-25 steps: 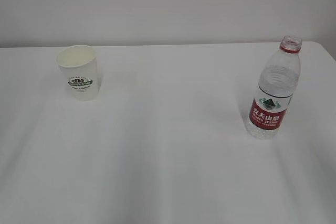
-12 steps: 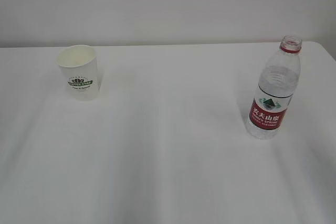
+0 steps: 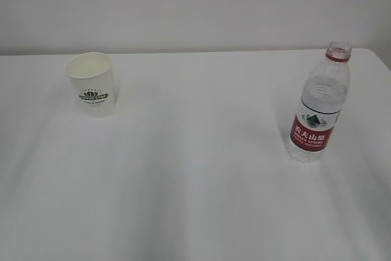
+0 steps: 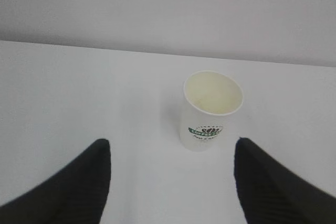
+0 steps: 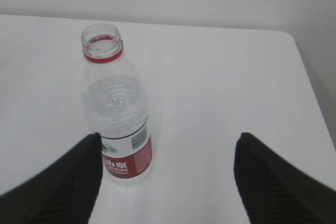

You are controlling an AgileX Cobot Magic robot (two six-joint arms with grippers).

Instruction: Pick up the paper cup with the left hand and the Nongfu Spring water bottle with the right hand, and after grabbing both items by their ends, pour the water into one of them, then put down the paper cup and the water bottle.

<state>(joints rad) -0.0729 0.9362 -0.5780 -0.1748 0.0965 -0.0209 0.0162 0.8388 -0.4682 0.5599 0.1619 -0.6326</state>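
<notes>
Cup and bottle standing untouched, each arm lining up on its own item.

The paper cup (image 4: 212,111) is standing upright far-left on the white table (image 3: 195,181), ahead and slightly right of the left hand (image 4: 170,179), whose fingers are spread apart. The Nongfu Spring water bottle (image 5: 118,108) is standing upright at right, well apart, ahead-left of the right hand (image 5: 168,179), fingers likewise parted, gripping nothing.

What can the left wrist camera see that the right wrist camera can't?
Only the left wrist view shows the paper cup, upright and empty-looking, ahead of the open left gripper. Only the right wrist view shows the water bottle, uncapped, standing by the open right gripper's left finger. Both show the white table and a pale wall.
</notes>
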